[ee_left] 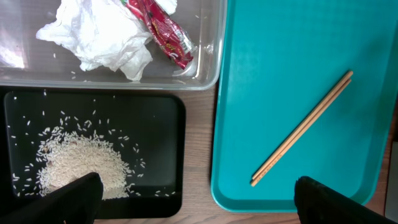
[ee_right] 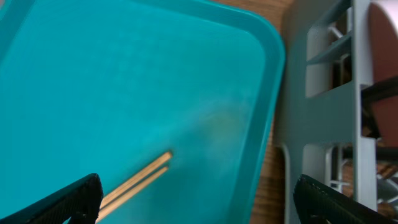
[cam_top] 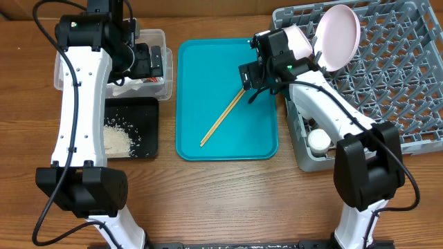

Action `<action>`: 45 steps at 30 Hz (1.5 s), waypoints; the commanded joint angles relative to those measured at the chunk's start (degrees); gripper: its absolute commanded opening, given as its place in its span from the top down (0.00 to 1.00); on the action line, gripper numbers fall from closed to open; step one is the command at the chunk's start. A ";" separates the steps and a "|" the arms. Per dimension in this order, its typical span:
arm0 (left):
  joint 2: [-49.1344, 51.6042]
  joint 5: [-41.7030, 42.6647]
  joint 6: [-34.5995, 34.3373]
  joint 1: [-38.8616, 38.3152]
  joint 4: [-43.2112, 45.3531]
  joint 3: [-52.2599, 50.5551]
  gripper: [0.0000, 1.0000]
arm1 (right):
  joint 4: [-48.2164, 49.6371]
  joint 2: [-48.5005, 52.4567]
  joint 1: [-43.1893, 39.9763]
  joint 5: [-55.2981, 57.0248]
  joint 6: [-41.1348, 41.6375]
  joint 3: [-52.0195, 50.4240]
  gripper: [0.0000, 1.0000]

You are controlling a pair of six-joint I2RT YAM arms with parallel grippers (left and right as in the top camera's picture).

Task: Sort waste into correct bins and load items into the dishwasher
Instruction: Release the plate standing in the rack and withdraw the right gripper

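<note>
A pair of wooden chopsticks (cam_top: 223, 117) lies diagonally on the teal serving tray (cam_top: 208, 149). My right gripper (cam_top: 252, 75) hovers open and empty over the tray's far right corner, with the chopsticks' upper end (ee_right: 140, 177) just left of its fingers (ee_right: 199, 202). My left gripper (cam_top: 156, 62) is open and empty (ee_left: 196, 202) above the clear tub (ee_left: 211, 74), which holds the white napkin (ee_left: 99, 37) and the red wrapper (ee_left: 163, 31). Rice scraps (ee_left: 78, 162) lie in the black tray (ee_left: 168, 155). The pink plate (cam_top: 338, 36) stands in the grey rack (cam_top: 408, 90), next to a pale bowl (cam_top: 299, 41).
A white cup (cam_top: 319, 140) sits in the rack's near left corner beside my right arm. The rack's wall (ee_right: 317, 112) stands close to the teal tray's right edge (ee_right: 267, 124), with a strip of wooden table between them.
</note>
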 commanded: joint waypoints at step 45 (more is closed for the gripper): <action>-0.35 -0.39 1.14 -0.20 0.17 0.50 0.00 | 5.90 4.35 -7.50 5.33 -0.44 -0.24 0.00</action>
